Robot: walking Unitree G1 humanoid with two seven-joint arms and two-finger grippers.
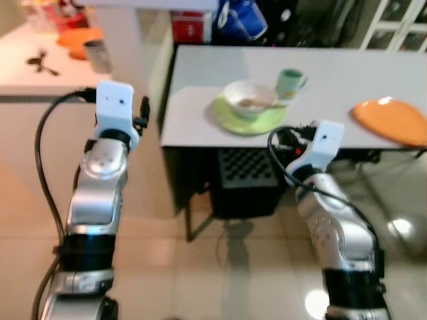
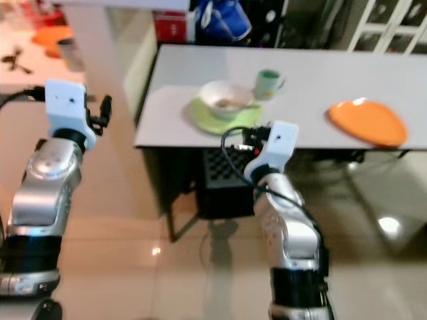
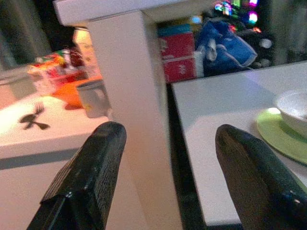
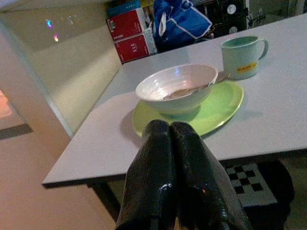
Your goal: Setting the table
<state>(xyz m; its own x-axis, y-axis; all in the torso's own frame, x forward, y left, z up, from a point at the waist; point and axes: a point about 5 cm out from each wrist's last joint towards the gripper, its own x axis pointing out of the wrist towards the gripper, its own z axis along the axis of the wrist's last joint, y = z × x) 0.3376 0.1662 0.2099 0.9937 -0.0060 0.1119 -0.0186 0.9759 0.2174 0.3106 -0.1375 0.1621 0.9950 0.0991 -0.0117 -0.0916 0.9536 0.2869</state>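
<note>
Right gripper [image 4: 172,139] has its fingers pressed together, holding nothing, at the near table [image 1: 200,113] edge. My bowl [image 1: 250,98] on the green plate [image 1: 230,117] lies just ahead at twelve o'clock, mug [image 1: 290,81] at one. Left gripper [image 3: 168,158], spread wide and empty, sits farther off, bowl at two o'clock.

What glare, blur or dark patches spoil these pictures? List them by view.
Left eye view: soft overall, glare spots on the floor. Left wrist view: the fork is blurred, dim background. Right wrist view: sharpest, white bowl crisp, dark under the table.
</note>
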